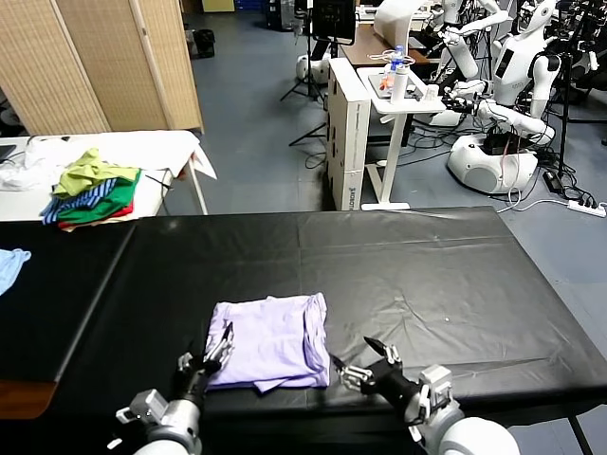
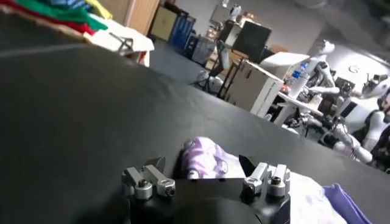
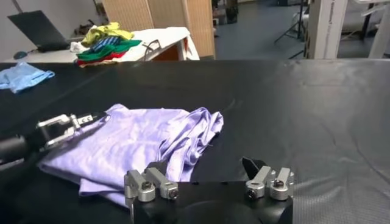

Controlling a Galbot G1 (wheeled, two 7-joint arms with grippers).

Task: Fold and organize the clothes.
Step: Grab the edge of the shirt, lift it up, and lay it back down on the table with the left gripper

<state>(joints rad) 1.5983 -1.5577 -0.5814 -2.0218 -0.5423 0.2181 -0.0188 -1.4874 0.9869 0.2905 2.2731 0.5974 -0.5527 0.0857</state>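
Lying folded near the front edge of the black table (image 1: 427, 265) is the lavender T-shirt (image 1: 270, 341), a rough rectangle with its right side bunched into soft ridges and a loose flap sticking out at the near edge. Down at its near-left corner sits the left gripper (image 1: 216, 349), fingers spread apart, tips right at the fabric's edge but clamping nothing. Over on the other side, the right gripper (image 1: 365, 362) waits just off the shirt's near-right corner, jaws wide as well and empty, hovering well above bare table. From the right wrist, you can see the shirt (image 3: 140, 143) spread flat with its crumpled folds toward the camera, and the left gripper (image 3: 73, 126) poking in at the left side of the cloth. The left wrist view catches a pale, patterned bit of the shirt (image 2: 204, 164) just beyond its own fingers. Farther back on the left, a green, yellow and striped garment pile (image 1: 93, 190) sits on a white table (image 1: 180, 147), and a light blue cloth (image 1: 11, 265) lies at the black table's left edge.
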